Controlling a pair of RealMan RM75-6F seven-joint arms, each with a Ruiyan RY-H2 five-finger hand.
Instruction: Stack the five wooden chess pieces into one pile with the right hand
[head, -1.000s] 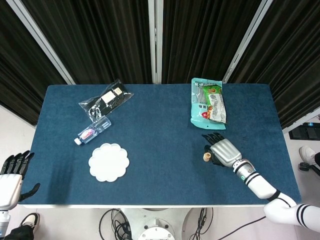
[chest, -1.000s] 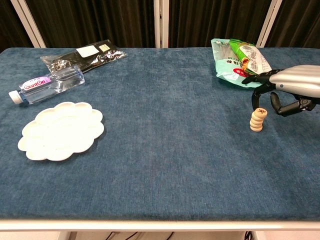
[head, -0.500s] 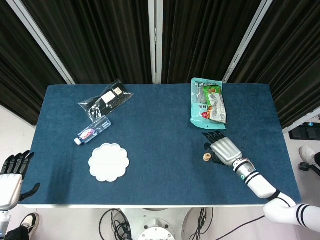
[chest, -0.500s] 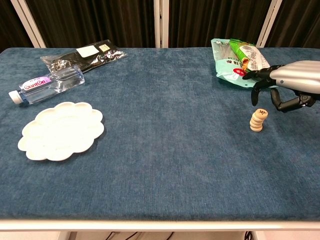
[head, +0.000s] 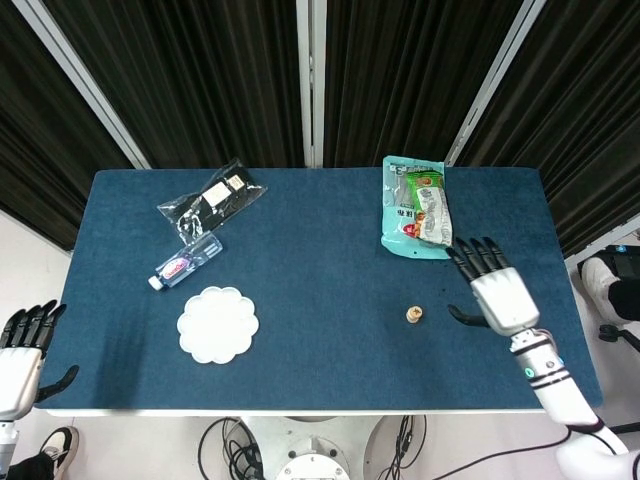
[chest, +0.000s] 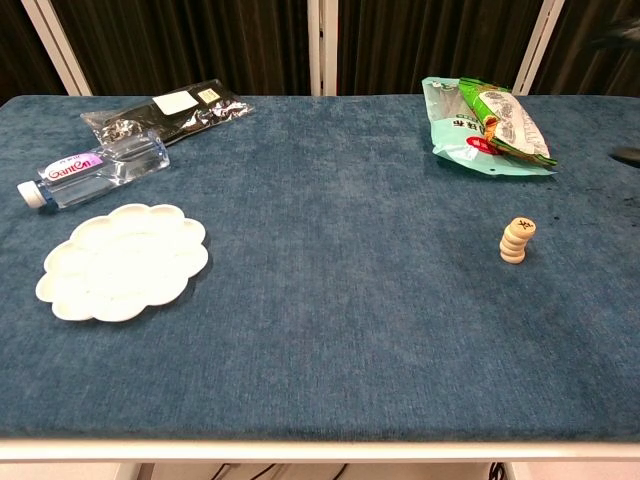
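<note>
One pile of chess pieces (chest: 517, 241), two snack bags (chest: 488, 124), one bottle (chest: 89, 169), one white plate (chest: 122, 261), one black packet (chest: 166, 110).

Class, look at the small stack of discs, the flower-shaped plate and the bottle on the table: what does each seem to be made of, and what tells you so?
Stack of discs: probably unvarnished wood, judging by the pale tan, matt surface.
Flower-shaped plate: white and smooth, plastic or glazed ceramic; the look leaves it open.
Bottle: clear plastic, see-through with a printed label and white cap.
</note>
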